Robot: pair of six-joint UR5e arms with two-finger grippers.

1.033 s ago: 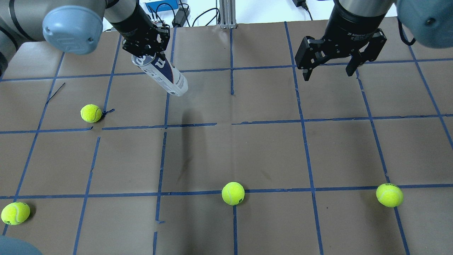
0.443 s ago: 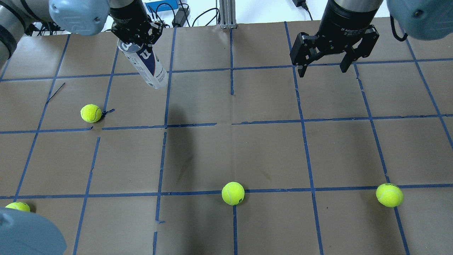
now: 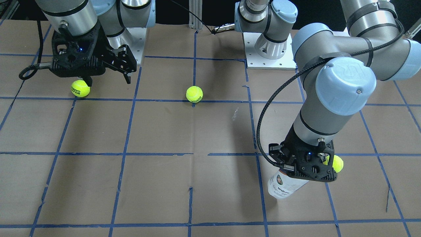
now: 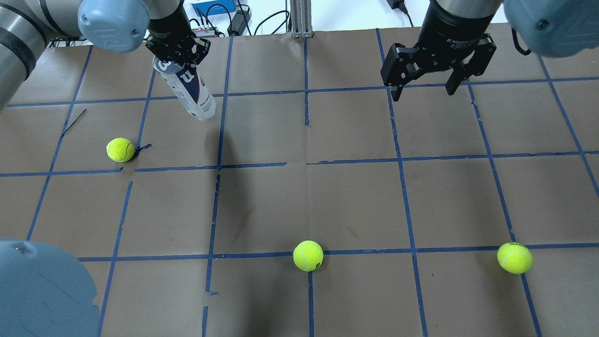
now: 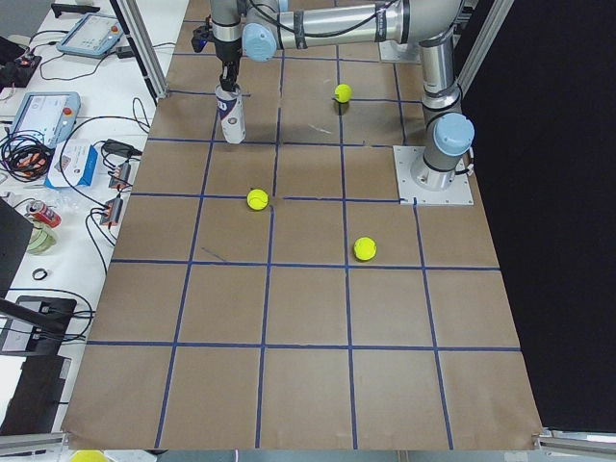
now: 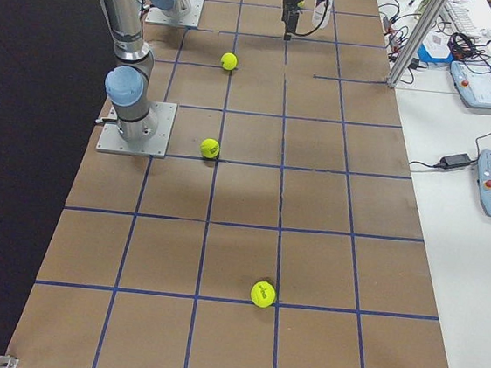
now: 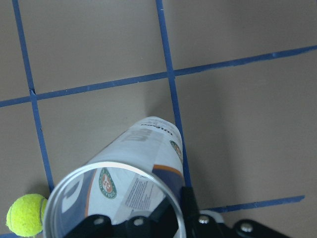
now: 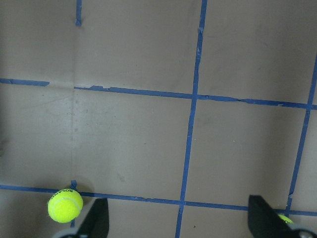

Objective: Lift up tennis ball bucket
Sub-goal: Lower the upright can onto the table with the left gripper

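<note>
The left gripper's [image 4: 172,55] fingers [image 7: 190,208] are pinched on the metal rim at the open mouth of the tennis ball bucket [image 4: 193,90]. One finger looks to sit inside the rim and one outside, though the wrist view cuts them off too low to be sure. That is a thin bite on a long, slick plastic tube. From where I stand the bucket hangs tilted, its closed end angled down and away from the gripper. It seems clear of the table [image 4: 327,196] at the far left, seen from behind the robot. The worry is the leverage: all the bucket's length hangs below a nip on one spot of the rim. A jerk or a quick swing of the arm could make the bucket pivot in the fingers or slide out. The clear wall might also flex under the squeeze and loosen the hold. If it dropped it would likely land on its side and roll along the brown paper. A tennis ball [image 7: 25,214] lies just beside the spot below the gripper, near enough to be knocked away. The right gripper [image 4: 423,91] hangs well apart at the far right, fingers [image 8: 96,220] spread and holding nothing. It is too far off to steady the bucket.
</note>
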